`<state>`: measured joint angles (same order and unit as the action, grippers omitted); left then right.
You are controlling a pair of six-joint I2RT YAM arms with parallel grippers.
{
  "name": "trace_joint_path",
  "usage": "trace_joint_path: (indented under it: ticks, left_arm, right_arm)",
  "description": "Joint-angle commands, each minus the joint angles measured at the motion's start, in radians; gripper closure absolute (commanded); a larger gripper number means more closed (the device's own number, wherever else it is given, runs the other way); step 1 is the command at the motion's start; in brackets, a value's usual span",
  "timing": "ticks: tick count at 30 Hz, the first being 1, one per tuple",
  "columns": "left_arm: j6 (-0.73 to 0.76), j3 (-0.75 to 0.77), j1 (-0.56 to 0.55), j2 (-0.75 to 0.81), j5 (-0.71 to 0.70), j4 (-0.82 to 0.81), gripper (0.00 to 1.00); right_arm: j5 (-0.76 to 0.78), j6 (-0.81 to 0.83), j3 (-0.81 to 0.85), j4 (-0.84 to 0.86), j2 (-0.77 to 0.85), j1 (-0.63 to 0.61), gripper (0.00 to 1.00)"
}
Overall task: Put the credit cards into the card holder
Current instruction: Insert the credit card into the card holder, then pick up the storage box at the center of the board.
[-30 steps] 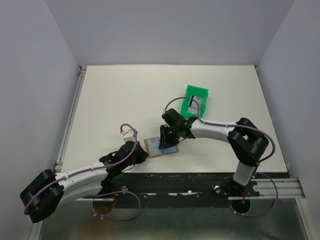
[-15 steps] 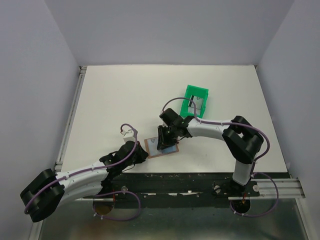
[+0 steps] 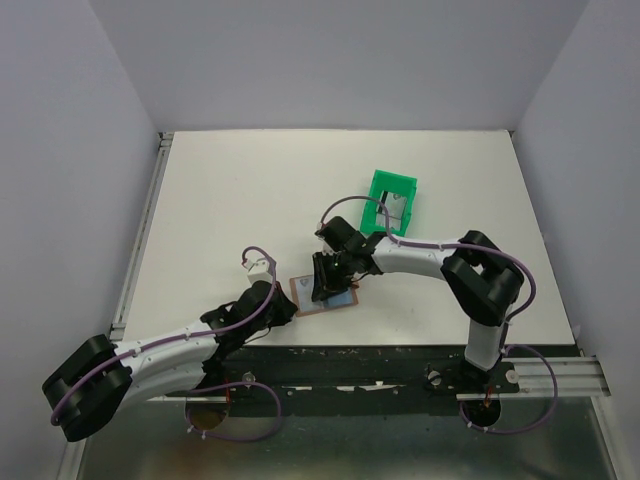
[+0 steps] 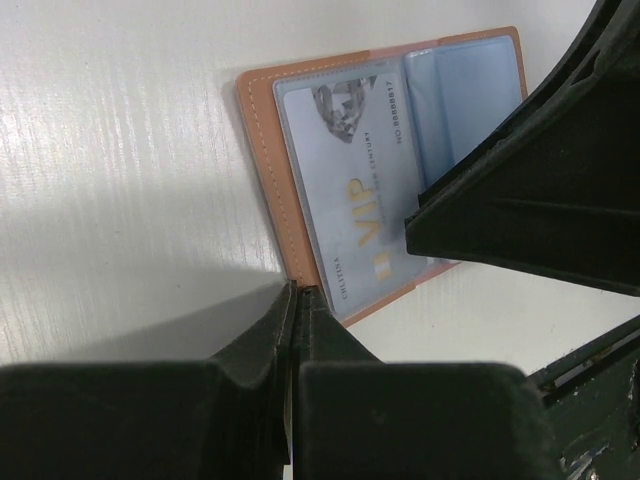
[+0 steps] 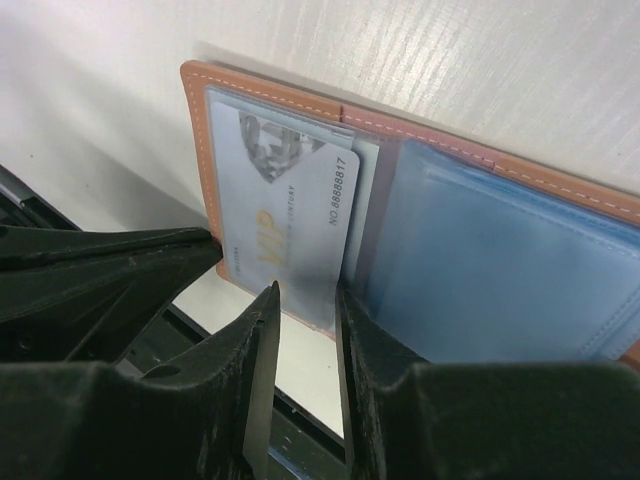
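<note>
Here the tan, stitched leather card holder [image 4: 258, 130] lies open near the front edge of the desk [image 4: 120, 150], with the pale, glossy VIP card [image 4: 350, 190] partly in its clear sleeve. The card looks light, stiff and slippery, and is probably best pushed at its free long edge, where the right fingers [image 5: 252, 345] stand slightly apart. The left fingers [image 4: 262, 330], pressed together, touch the holder's edge.

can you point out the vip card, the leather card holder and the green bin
vip card [image 4: 345, 190], left wrist view, middle of its printed face
card holder [image 4: 265, 150], left wrist view, stitched tan border beside the card
green bin [image 3: 392, 181], top external view, its far wall
</note>
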<state>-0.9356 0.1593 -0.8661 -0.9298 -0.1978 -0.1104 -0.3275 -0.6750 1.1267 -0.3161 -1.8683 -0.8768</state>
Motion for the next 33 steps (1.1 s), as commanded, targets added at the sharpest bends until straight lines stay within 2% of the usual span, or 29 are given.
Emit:
trace_joint_path:
  ticks: [1, 8, 17, 24, 29, 33]
  left_arm:
    - [0.008, 0.006, -0.005, -0.021, 0.017, 0.025, 0.94]
    - [0.008, 0.005, -0.005, -0.023, 0.015, 0.025, 0.94]
    - [-0.006, 0.011, -0.005, -0.001, -0.012, 0.061, 0.94]
    - [-0.012, 0.025, -0.005, 0.029, -0.032, 0.109, 0.93]
    - [-0.012, 0.036, -0.005, 0.091, -0.046, 0.176, 0.89]
    - [0.004, 0.049, -0.005, 0.121, -0.045, 0.207, 0.85]
  right_arm:
    - [-0.097, 0.008, 0.012, 0.077, -0.022, -0.007, 0.64]
    - [-0.121, 0.008, -0.004, 0.106, -0.009, -0.007, 0.64]
    - [0.178, 0.058, -0.013, -0.079, 0.179, -0.007, 0.62]
    - [0.315, 0.107, -0.01, -0.156, 0.319, 0.007, 0.59]
    - [0.334, 0.149, 0.01, -0.205, 0.385, 0.134, 0.57]
    - [0.334, 0.19, 0.079, -0.25, 0.339, 0.269, 0.55]
